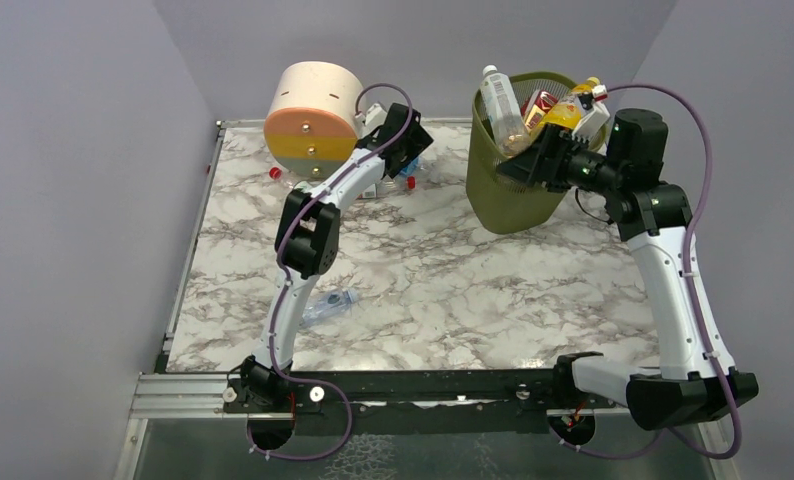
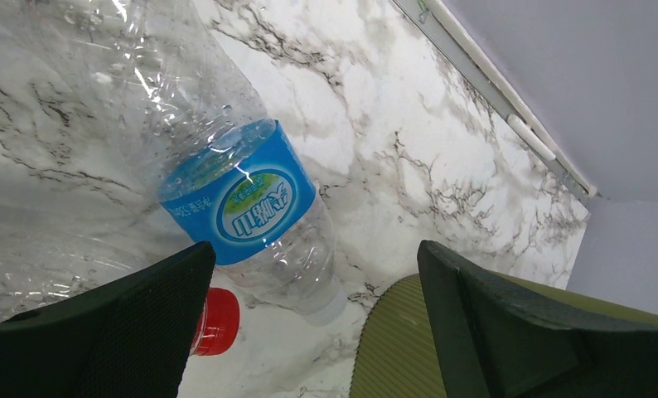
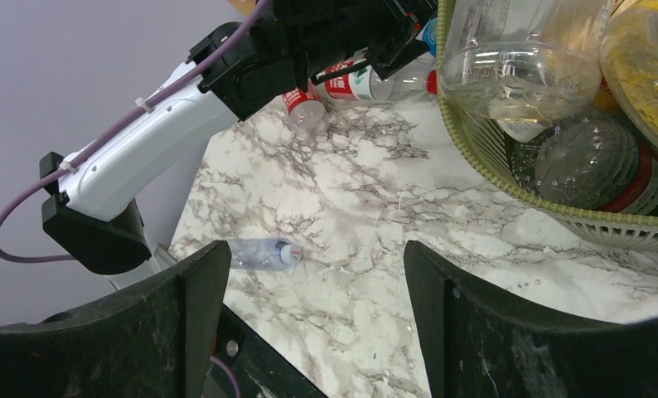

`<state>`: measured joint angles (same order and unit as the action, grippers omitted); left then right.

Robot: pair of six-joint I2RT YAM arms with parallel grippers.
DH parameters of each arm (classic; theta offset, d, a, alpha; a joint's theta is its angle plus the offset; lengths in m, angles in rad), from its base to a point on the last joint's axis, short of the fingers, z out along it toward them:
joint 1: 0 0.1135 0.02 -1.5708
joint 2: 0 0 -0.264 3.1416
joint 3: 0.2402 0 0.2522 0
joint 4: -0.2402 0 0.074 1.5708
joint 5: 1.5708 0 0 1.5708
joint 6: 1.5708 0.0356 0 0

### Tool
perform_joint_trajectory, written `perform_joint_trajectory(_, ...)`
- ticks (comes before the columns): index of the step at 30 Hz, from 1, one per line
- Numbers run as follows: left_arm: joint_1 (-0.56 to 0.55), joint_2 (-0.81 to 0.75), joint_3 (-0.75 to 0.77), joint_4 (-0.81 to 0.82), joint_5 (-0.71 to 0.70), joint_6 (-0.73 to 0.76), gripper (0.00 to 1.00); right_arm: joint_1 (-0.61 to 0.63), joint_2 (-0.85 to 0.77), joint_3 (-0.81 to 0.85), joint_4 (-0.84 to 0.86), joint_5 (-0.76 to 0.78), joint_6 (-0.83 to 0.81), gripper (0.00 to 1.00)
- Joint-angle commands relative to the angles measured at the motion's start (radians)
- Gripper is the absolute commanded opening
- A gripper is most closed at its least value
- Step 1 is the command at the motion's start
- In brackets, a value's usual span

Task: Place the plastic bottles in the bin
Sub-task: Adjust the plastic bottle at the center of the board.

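Marble tabletop (image 1: 453, 290), far side: my left gripper (image 2: 313, 274), wide open and empty, faces the blue-labelled bottle (image 2: 239, 199) lying cap-end toward it, slanting away leftward; my right gripper (image 3: 313, 257) hangs open by the bin (image 1: 513, 200).

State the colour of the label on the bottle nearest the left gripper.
Blue label; clearest in the left wrist view.

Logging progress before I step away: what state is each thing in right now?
bin: upright, heaped with bottles above its rim.
blue-label bottle: lying on the table, not yet binned.
red-capped bottle: lying on the table beside it.
lone clear bottle: lying on the table, apart from the others.
left gripper: open, empty, over the blue-label bottle.
right gripper: open, empty, beside the bin's rim.
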<state>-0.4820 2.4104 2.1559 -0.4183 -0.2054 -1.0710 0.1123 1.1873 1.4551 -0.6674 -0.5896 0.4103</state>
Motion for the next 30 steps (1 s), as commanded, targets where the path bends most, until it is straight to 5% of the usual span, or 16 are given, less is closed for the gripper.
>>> perform_joint_trajectory(1,-0.007,0.008,-0.014,-0.008,-0.058,-0.068,0.99,0.006,-0.032,-0.027,0.048,-0.038,-0.002,0.80)
perform_joint_trajectory(18,0.004,0.073,-0.047,-0.054,-0.050,-0.167,0.99,0.006,-0.071,-0.110,0.089,-0.064,0.013,0.79)
perform_joint_trajectory(30,0.006,-0.032,-0.245,-0.043,-0.033,-0.178,0.92,0.006,-0.090,-0.126,0.091,-0.068,0.014,0.79)
